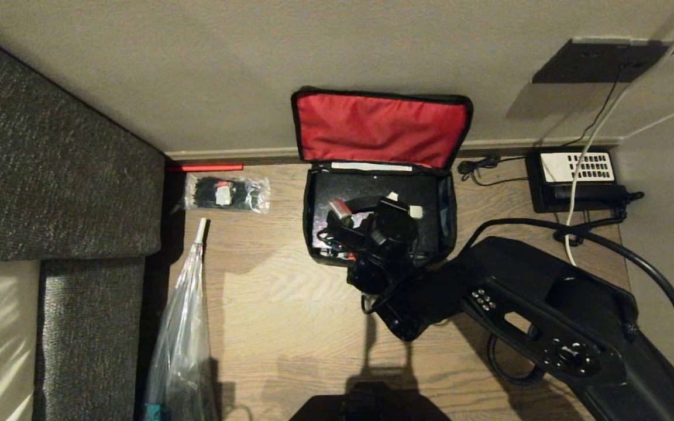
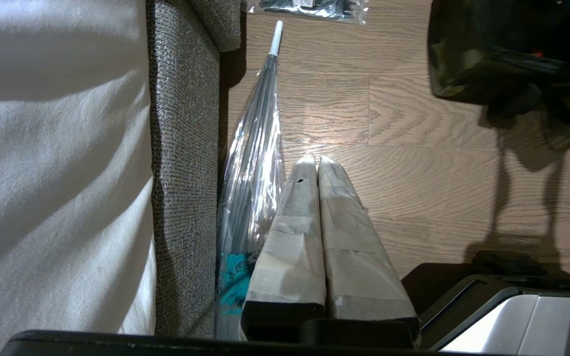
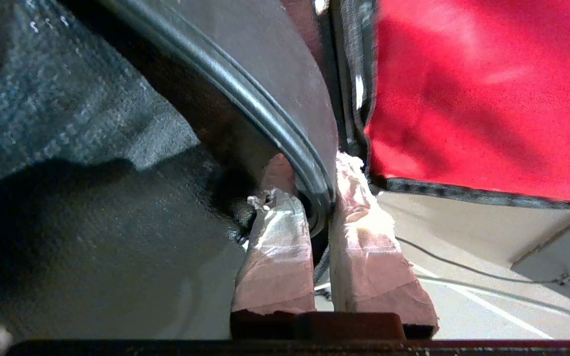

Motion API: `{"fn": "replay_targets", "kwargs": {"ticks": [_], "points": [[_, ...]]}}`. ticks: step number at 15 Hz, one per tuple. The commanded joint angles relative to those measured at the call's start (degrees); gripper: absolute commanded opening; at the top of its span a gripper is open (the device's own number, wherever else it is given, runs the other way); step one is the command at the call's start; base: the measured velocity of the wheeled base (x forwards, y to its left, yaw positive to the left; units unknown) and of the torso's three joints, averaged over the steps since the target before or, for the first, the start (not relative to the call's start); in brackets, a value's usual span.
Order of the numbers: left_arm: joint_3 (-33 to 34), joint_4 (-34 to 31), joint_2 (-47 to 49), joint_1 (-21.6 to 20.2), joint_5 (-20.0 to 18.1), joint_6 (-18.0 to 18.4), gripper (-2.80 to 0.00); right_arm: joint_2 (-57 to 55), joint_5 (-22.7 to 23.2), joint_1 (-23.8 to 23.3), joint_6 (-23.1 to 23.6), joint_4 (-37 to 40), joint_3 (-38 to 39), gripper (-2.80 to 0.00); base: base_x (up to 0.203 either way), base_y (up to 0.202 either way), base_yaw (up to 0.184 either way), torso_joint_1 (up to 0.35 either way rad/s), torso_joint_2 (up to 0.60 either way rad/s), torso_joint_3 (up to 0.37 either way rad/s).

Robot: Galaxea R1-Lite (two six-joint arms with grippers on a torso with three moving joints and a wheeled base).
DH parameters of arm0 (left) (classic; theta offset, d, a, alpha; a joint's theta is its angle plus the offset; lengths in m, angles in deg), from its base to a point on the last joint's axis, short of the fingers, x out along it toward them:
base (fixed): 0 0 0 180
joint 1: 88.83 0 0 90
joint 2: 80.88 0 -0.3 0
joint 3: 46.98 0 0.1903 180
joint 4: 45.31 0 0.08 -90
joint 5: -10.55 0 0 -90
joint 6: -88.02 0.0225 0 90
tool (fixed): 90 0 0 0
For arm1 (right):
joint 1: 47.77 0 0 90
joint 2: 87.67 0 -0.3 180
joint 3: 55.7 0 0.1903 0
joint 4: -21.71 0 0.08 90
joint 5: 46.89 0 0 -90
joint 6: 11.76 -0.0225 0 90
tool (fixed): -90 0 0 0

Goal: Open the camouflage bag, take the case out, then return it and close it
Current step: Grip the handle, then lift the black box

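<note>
The camouflage bag (image 1: 446, 219) stands open on the wooden floor, its red-lined lid (image 1: 379, 127) leaning back against the wall. Inside lies the black case (image 1: 324, 231), with a speckled sheen. My right gripper (image 1: 404, 204) reaches into the bag and is shut on the case's rounded black rim. In the right wrist view the taped fingers (image 3: 275, 237) pinch that rim (image 3: 265, 113) from both sides, with the red lining (image 3: 463, 89) just beyond. My left gripper (image 2: 314, 160) hangs parked and shut, low over the floor by the sofa; the bag (image 2: 463, 64) is far from it.
A clear packet of black ties (image 1: 226, 193) lies left of the bag. An umbrella in a clear sleeve (image 1: 185, 327) lies along the grey sofa (image 1: 50, 175). A black desk telephone (image 1: 577, 175) with cables sits at the right, under a wall socket plate (image 1: 600, 58).
</note>
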Motion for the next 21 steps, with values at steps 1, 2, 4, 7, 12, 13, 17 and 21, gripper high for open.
{"fn": "replay_targets", "kwargs": {"ticks": [1,2,4,7,12,13,17,21], "points": [[0.2,0.0,-0.1,0.0,0.0,0.0,-2.80,1.4,-1.1,1.8,0.5,-1.8,0.3,-2.80,0.000,0.000,0.000,0.000,0.00,0.000],[0.2,0.0,-0.1,0.0,0.0,0.0,-2.80,1.7,-1.1,1.9,0.4,-2.9,0.8,-2.80,0.000,0.000,0.000,0.000,0.00,0.000],[0.2,0.0,-0.1,0.0,0.0,0.0,-2.80,2.4,-1.1,1.9,0.9,-4.0,0.5,-2.80,0.000,0.000,0.000,0.000,0.00,0.000],[0.2,0.0,-0.1,0.0,0.0,0.0,-2.80,1.8,-1.5,1.9,0.7,-5.3,-1.3,-2.80,0.000,0.000,0.000,0.000,0.00,0.000],[0.2,0.0,-0.1,0.0,0.0,0.0,-2.80,4.7,-1.5,3.2,0.9,-5.3,0.0,-2.80,0.000,0.000,0.000,0.000,0.00,0.000],[0.2,0.0,-0.1,0.0,0.0,0.0,-2.80,5.0,-1.5,4.0,0.7,-5.3,0.0,-2.80,0.000,0.000,0.000,0.000,0.00,0.000],[0.2,0.0,-0.1,0.0,0.0,0.0,-2.80,6.8,-1.5,6.7,0.8,-5.1,0.2,-2.80,0.000,0.000,0.000,0.000,0.00,0.000],[0.2,0.0,-0.1,0.0,0.0,0.0,-2.80,8.9,-1.5,8.4,1.0,-4.8,2.0,-2.80,0.000,0.000,0.000,0.000,0.00,0.000]]}}
